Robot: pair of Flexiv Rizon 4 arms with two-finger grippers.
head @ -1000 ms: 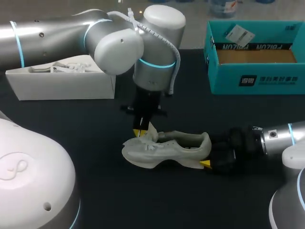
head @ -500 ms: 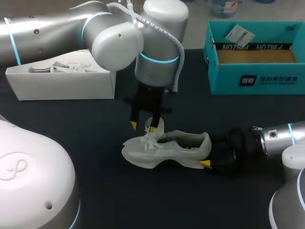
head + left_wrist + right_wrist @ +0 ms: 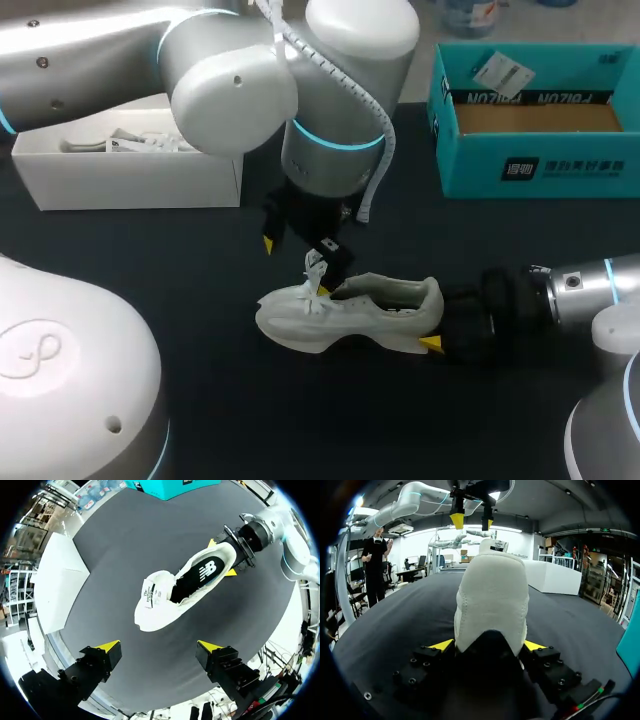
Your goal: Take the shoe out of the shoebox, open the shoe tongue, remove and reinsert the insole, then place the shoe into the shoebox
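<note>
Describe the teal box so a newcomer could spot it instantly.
On the black table, look at the far right corner in the head view, beyond the shoe. The teal box sits there open, with a brown floor and a white tag inside. Colour settles it: the only other one, the white box, stands far left.

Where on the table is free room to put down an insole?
Free: between the white box and the shoe; between the shoe and the teal shoebox; in front of the shoe. Crowded: at the shoe itself, with the left hand open above its tongue and the right hand gripping its heel.
</note>
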